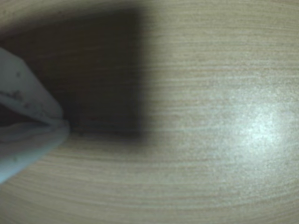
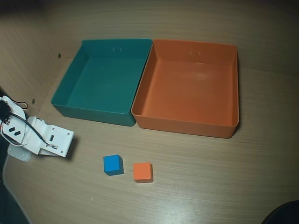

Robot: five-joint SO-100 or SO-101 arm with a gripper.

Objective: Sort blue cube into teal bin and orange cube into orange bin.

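Jaws appear closed and empty above bare counter, while blue cube and orange cube sit side by side near teal bin and orange bin.

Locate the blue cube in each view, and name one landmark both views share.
Overhead view: the blue cube sits on the table, lower centre-left, just left of the orange cube and in front of the teal bin.
Wrist view: not in it; only the claw and bare wood show.
Shared landmark: the wood-grain table, also seen in the wrist view.
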